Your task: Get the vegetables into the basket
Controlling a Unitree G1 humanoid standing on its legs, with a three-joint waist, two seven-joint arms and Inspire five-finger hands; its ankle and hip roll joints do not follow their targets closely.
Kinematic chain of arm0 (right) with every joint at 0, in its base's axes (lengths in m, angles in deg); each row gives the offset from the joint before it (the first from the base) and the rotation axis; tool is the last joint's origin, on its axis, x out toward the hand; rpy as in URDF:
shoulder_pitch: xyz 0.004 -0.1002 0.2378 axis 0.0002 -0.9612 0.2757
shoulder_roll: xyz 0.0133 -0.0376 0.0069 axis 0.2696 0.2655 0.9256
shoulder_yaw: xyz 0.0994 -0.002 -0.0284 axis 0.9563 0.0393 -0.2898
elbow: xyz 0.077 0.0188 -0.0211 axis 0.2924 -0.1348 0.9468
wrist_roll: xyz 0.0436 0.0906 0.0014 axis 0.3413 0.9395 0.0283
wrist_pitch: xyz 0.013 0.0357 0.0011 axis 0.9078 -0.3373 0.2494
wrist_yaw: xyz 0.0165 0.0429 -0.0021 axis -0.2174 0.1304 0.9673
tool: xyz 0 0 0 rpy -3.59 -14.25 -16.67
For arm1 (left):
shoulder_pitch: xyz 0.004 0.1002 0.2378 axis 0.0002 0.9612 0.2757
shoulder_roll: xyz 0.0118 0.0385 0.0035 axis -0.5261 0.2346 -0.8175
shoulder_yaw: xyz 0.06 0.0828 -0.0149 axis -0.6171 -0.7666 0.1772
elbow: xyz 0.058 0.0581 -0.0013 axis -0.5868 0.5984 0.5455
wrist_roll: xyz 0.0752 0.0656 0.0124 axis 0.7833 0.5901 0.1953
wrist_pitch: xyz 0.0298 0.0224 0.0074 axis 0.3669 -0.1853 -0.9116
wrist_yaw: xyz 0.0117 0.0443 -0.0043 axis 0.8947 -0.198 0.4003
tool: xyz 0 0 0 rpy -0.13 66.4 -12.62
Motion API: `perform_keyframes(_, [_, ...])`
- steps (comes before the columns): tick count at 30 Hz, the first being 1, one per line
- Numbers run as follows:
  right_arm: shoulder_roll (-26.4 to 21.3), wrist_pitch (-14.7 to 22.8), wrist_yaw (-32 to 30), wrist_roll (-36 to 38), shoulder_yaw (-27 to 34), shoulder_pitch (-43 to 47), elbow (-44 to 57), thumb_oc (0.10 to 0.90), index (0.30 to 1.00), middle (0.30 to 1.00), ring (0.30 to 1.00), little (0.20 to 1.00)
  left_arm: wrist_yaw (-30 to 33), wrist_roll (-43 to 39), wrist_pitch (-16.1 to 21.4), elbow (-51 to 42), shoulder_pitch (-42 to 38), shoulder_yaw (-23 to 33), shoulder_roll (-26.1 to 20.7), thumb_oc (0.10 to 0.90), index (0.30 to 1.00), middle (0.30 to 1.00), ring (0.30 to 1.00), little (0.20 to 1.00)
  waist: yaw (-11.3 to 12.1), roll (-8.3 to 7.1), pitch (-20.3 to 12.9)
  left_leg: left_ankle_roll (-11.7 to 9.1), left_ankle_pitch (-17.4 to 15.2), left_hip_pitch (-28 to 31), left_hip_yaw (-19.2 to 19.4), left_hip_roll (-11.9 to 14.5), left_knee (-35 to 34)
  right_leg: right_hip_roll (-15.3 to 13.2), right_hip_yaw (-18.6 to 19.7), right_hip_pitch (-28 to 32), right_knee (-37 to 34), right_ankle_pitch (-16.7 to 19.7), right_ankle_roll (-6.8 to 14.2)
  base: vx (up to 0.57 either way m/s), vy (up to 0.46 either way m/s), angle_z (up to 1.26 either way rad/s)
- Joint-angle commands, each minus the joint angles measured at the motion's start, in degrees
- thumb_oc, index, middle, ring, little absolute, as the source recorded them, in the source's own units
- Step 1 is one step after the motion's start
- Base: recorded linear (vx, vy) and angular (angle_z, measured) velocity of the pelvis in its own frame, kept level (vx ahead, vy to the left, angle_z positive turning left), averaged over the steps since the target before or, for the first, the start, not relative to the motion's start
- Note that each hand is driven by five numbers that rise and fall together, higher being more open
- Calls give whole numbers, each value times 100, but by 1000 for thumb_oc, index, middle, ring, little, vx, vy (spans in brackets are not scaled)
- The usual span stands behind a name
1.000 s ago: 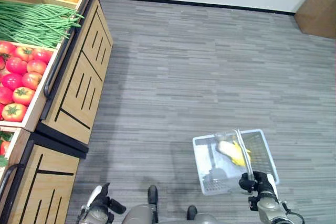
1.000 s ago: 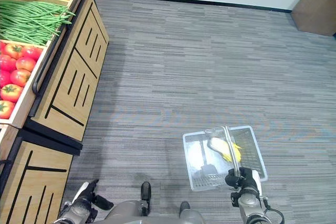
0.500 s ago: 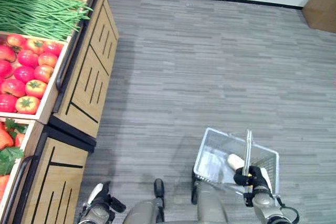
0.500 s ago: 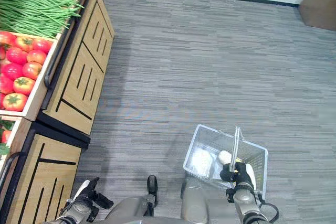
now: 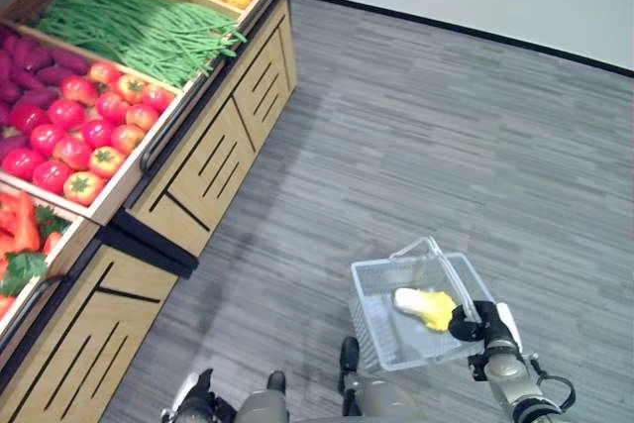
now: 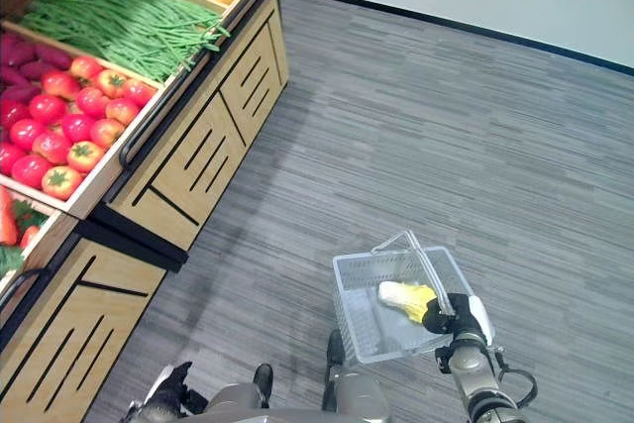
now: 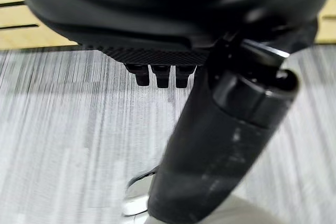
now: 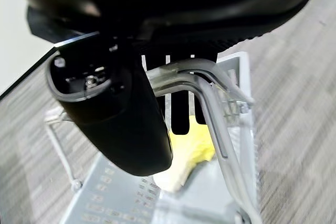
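Gripping the basket handle, right hand; vegetable lies crosswise.

Head stereo pair looks steeply down from above, both eyes sharing the grey floor, wooden produce stand on robot's left and plastic basket low right. Left wrist cam sits very close behind the left hand, facing floor; right wrist cam looks close along the right hand at the basket handle.
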Motion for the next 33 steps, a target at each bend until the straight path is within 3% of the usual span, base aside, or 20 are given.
perform_keyframes(1, [-400, 344, -406, 226, 378, -254, 188, 400, 300, 300, 300, 300, 154, -196, -21, -158, 18, -2, -143, 900, 1000, 1000, 1000, 1000, -164, -13, -58, 31, 216, 107, 955, 600, -676, -519, 269, -125, 671, -344, 779, 90, -71, 87])
perform_keyframes(3, [-405, 337, -420, 267, 438, -304, 80, 400, 300, 300, 300, 300, 181, -152, -41, -146, 8, -14, -152, 900, 1000, 1000, 1000, 1000, -175, 14, -84, 40, 222, 54, 1071, 629, -980, -571, 133, -79, 641, -378, 809, 67, 10, 128])
perform_keyframes(5, [-394, 325, -494, 291, 509, -383, -57, 400, 300, 300, 300, 300, 233, -11, -75, -140, -52, -115, -145, 900, 1000, 1000, 1000, 1000, -156, 158, -91, -72, 800, -259, 1408, 902, -1594, -615, -54, 133, 623, -505, 846, 218, 120, 66])
perform_keyframes(7, [-372, 312, -483, 262, 495, -430, -33, 400, 300, 300, 300, 300, 240, -5, -84, -137, 0, -67, -174, 900, 1000, 1000, 1000, 1000, -118, 196, -122, -116, 1036, -280, 1443, 999, -1825, -599, -51, 296, 632, -588, 870, 317, 164, 30])
perform_keyframes(9, [-285, 263, -435, 261, 507, -454, -214, 400, 300, 300, 300, 300, 216, 101, -103, -146, 123, -103, -221, 900, 1000, 1000, 1000, 1000, -59, 163, -246, -17, 904, -200, 1567, 876, -1778, -731, 4, 537, 703, -694, 946, 405, 280, -23])
perform_keyframes(11, [-211, 206, -416, 225, 500, -347, -508, 400, 300, 300, 300, 300, 155, 135, -65, -182, 116, -214, -251, 900, 1000, 1000, 1000, 1000, 8, 45, -275, 132, 630, -326, 1577, 656, -1464, -947, 83, 611, 703, -580, 1051, 344, 370, -15])
perform_keyframes(13, [-55, 183, -411, 217, 415, -138, -784, 400, 300, 300, 300, 300, 166, 132, -30, -168, 40, -251, -320, 900, 1000, 1000, 1000, 1000, 76, -156, -290, 313, 152, -509, 1632, 371, -945, -1248, 258, 637, 751, -179, 1238, 348, 451, 28])
perform_keyframes(17, [50, 150, -388, 132, 234, 93, -920, 400, 300, 300, 300, 300, 170, 33, 22, -233, 39, -211, -408, 900, 1000, 1000, 1000, 1000, 161, -232, -291, 545, -11, -354, 1693, 146, -1099, -1467, 367, 418, 1249, 474, 1389, 160, 274, 11])
perform_keyframes(19, [121, 166, -387, 82, 91, 250, -933, 400, 300, 300, 300, 300, 155, 42, 22, -200, -1, -239, -464, 900, 1000, 1000, 1000, 1000, 106, -127, -198, 686, -69, 28, 1635, 28, -1408, -1344, 631, -9, 2091, 552, 1325, 201, 336, -1])
perform_keyframes(20, [137, 182, -384, 87, 61, 273, -951, 400, 300, 300, 300, 300, 165, 28, 14, -170, -16, -219, -479, 900, 1000, 1000, 1000, 1000, 75, -99, -187, 695, -67, 132, 1600, 18, -1503, -1229, 707, -162, 2137, 499, 1279, 245, 182, 8])
perform_keyframes(22, [187, 218, -379, 106, -12, 304, -942, 400, 300, 300, 300, 300, 154, -27, 24, -72, -18, -130, -509, 900, 1000, 1000, 1000, 1000, -30, -67, -84, 658, -128, 402, 1403, 8, -1620, -908, 850, -602, 1675, 90, 1191, 330, -31, 39])
perform_keyframes(23, [192, 246, -396, 165, -25, 340, -934, 400, 300, 300, 300, 300, 147, -11, 34, -32, -35, -139, -486, 900, 1000, 1000, 1000, 1000, -113, -108, -25, 602, -236, 556, 1209, -45, -1608, -786, 1139, -653, 1064, 75, 1243, 432, -190, 96])
perform_keyframes(24, [180, 284, -416, 193, -40, 325, -872, 400, 300, 300, 300, 300, 151, 13, 43, 20, -68, -136, -464, 900, 1000, 1000, 1000, 1000, -225, -126, 4, 562, -314, 642, 1012, -85, -1564, -690, 1691, -857, 649, 257, 1303, 456, -245, 160])
perform_keyframes(25, [163, 293, -418, 186, -34, 277, -724, 400, 300, 300, 300, 300, 148, 4, 44, 47, -85, -119, -459, 900, 1000, 1000, 1000, 1000, -287, -152, 29, 503, -389, 748, 830, -92, -1540, -706, 1893, -1005, 421, 416, 1364, 431, -290, 200])
perform_keyframes(28, [3, 287, -349, 131, 9, 251, -740, 400, 300, 300, 300, 300, 152, -106, 14, 89, 20, -16, -385, 900, 1000, 1000, 1000, 1000, -251, -163, -55, 320, -466, 796, 484, 22, -1333, -570, 1667, -777, 460, 346, 1214, 330, -459, 201])
perform_keyframes(31, [-259, 326, -359, 184, 115, 135, -725, 400, 300, 300, 300, 300, 145, -165, -14, 75, 64, -36, -245, 900, 1000, 1000, 1000, 1000, -228, 32, -187, 66, -103, 695, 253, 380, -1401, -375, 1243, -584, 436, 68, 983, 167, -370, 85])
perform_keyframes(33, [-311, 318, -378, 203, 144, 89, -744, 400, 300, 300, 300, 300, 146, -205, -15, 66, 58, -43, -200, 900, 1000, 1000, 1000, 1000, -226, 85, -199, 16, -17, 668, 187, 455, -1432, -329, 1147, -537, 448, -39, 919, 72, -208, 46])
